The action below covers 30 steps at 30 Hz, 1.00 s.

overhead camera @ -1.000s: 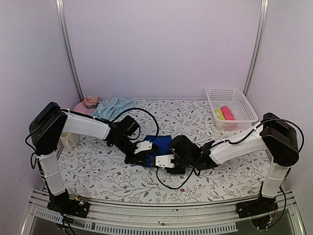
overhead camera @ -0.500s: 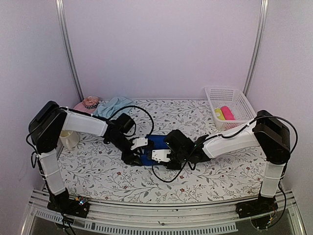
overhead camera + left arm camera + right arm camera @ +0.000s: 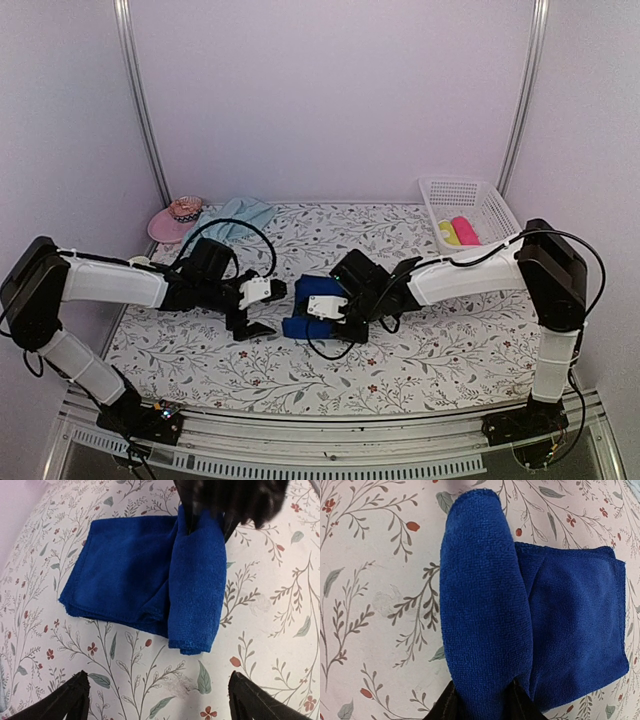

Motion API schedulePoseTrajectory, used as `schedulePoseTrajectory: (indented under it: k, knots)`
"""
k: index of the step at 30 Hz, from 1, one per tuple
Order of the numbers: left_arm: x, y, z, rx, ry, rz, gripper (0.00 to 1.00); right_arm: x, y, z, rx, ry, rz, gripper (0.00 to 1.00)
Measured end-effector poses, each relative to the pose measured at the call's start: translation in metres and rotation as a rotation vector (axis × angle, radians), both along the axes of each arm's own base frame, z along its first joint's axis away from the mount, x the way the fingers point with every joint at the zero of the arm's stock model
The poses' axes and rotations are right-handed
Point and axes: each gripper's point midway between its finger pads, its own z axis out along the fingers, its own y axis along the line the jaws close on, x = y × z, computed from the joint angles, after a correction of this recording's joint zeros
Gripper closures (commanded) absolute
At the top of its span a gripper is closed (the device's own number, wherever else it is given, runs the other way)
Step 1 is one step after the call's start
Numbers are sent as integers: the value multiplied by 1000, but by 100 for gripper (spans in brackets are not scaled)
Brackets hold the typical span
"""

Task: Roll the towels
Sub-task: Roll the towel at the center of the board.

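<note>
The deep blue towel (image 3: 318, 291) lies mid-table, its near edge turned into a thick roll (image 3: 480, 600) over the flat folded part (image 3: 575, 625). My right gripper (image 3: 482, 706) is shut on one end of that roll, one finger on each side (image 3: 312, 318). In the left wrist view the same roll (image 3: 197, 590) lies beside the flat part (image 3: 125, 570), with the right gripper (image 3: 235, 500) at its far end. My left gripper (image 3: 162, 700) stands open just left of the towel (image 3: 266, 310), holding nothing. The pale aqua towel (image 3: 238, 213) lies crumpled at the back left.
A pink plate with a patterned bowl on it sits beside the aqua towel by the left wall. A white basket (image 3: 492, 212) at the back right holds a yellow roll (image 3: 448, 233) and a pink roll (image 3: 464, 230). The tablecloth (image 3: 450, 330) is floral.
My left gripper has opened, let go of the blue towel and drawn back to the left. The right gripper has closed further on the roll and stayed about where it was.
</note>
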Motion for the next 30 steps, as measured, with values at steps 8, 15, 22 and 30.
schedulePoseTrajectory:
  k: [8,15,22,30]
  knots:
    - [-16,15,2,-37,-173,-38,10,-15,10,7,27,213,-12,66]
    - [-33,11,7,-49,-338,-120,14,-14,12,6,24,350,-70,66]
    - [-48,4,2,-29,-446,-191,16,-1,8,4,36,416,-143,66]
    - [-48,-5,-3,-2,-520,-225,22,6,4,3,51,460,-175,65]
